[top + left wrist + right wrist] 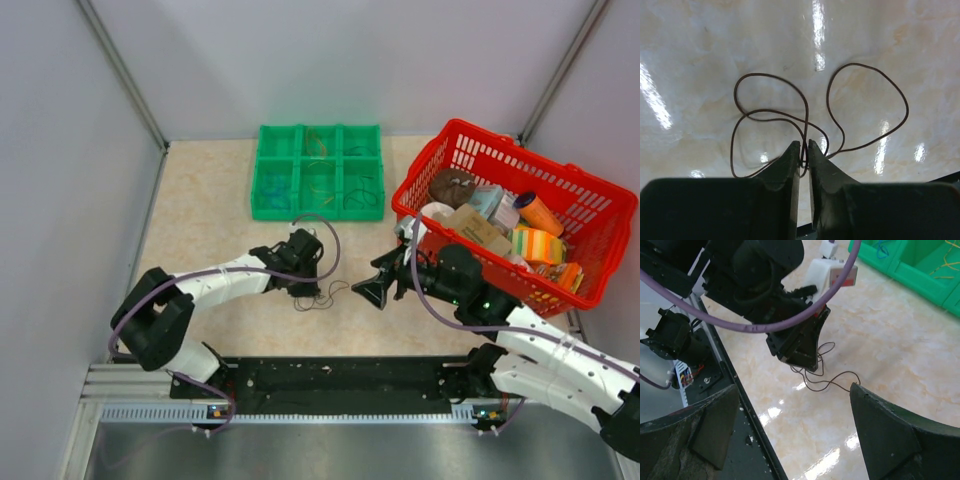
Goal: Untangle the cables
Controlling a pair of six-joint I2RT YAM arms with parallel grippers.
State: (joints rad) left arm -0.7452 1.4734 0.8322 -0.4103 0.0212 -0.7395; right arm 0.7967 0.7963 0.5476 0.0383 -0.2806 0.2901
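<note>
The cable (770, 112) is one very thin, dark-brown strand lying flat on the pale marbled table (210, 220), between the two arms and well short of the green compartment tray (318, 172). It sprawls in three or four loose loops that cross one another right at the tip of the left gripper (804, 146). That gripper's fingers (790, 165) stand almost together with only a narrow slit between them. The strand runs through that slit, but the wrist view does not show whether it is clamped or merely sitting there. The right gripper (372, 291) hangs just beside the loops with its fingers spread wide and nothing in them. The cable probably weighs next to nothing, is limp yet slightly springy, and would slide over the glossy table or slip out of a loose pinch. Being so fine, it lies too flat to scoop. The best hold is likely the raised crossing point or the crown of an outer loop, with the second hold on a free loop well apart, then a gentle pull outward so the knot does not tighten.
</note>
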